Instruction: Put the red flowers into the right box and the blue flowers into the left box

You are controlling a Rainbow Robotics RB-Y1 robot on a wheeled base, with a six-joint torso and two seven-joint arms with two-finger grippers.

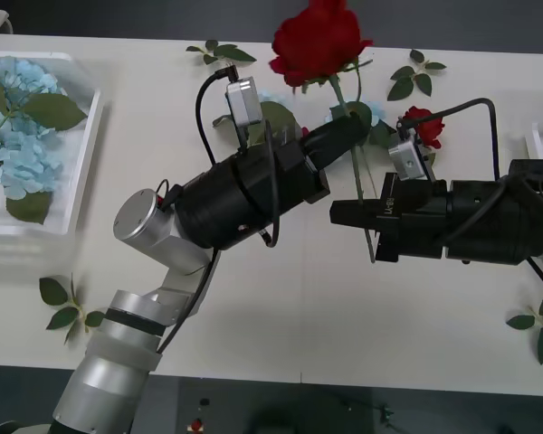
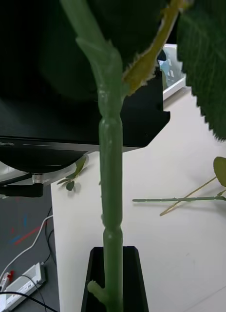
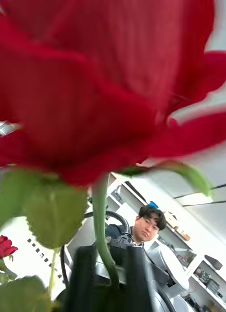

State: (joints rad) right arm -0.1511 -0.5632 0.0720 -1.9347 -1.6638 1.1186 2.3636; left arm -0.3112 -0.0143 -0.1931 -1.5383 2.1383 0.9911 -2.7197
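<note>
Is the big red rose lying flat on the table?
No, the big deep-red rose is held up above the white table by its green stem in the right claw.

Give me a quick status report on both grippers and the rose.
Left gripper opening on red rose stem, bloom raised. Right gripper shut on the stem's lower end. Blue flowers already in left box.

three red flowers (image 1: 319, 41), two boxes (image 1: 81, 145)
</note>
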